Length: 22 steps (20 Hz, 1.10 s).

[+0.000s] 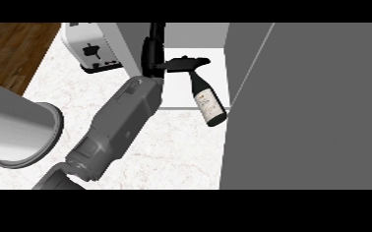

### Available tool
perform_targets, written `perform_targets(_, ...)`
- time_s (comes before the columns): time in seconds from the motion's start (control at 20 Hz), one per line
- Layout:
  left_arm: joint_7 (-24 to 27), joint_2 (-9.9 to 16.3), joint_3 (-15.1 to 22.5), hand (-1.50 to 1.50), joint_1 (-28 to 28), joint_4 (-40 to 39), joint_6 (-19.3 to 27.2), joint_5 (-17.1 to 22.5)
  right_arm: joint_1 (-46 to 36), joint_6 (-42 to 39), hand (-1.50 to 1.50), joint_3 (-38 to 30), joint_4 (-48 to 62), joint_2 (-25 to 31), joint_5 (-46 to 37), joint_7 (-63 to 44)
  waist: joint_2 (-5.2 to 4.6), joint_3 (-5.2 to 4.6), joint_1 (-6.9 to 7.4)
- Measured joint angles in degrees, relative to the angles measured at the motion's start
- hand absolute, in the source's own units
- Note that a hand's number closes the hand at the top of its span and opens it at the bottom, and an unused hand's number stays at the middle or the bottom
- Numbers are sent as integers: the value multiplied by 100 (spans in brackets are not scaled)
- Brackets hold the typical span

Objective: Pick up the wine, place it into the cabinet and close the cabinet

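Wine (206,97) lies on the cabinet's floor in the middle of the head view, a dark bottle with a pale label, not held, its neck pointing into the cabinet and the heavy base lower and tilted toward the view's right. Black fingers of the open hand (180,63) are straight, and its thumb reaches across above that neck (which of the two hands this is cannot be told for sure, though its forearm comes up from the lower left edge). The grey forearm (120,125) runs diagonally from the lower left up to the wrist, and a thin black part of the hand reaches on upward toward the top of the scene.

The bottle shows in front of the pale inside of the cabinet (195,42), its base just beside the large grey cabinet door (298,108) that fills the right side of the view. Whether the bottle touches the door cannot be told.

A white toaster (93,46) stands at the upper left on the pale marbled counter (174,147), beside a strip of brown wood floor (25,49). A grey round pot (25,128) sits at the left edge, partly cut off.
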<state>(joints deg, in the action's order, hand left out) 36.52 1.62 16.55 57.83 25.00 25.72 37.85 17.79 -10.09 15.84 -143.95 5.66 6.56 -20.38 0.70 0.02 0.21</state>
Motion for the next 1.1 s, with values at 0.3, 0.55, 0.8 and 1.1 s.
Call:
perform_targets(0.3,-295,63,250,-150,-639,1090,98,-136,-1,93,-150,150,-8,-24,-27,-38,14,-1,45)
perform_targets(0.55,-585,97,603,-150,-1421,2305,257,-261,-131,202,-150,205,0,-28,-68,-105,23,-2,89)
perform_targets(0.8,-833,207,945,-150,-2336,3543,460,-365,-70,174,-150,169,-14,52,-78,-13,18,0,64)
perform_targets(1.1,-1058,412,1511,-150,-3490,5160,866,-660,-135,264,-150,288,-2,49,-112,-57,3,-1,49)
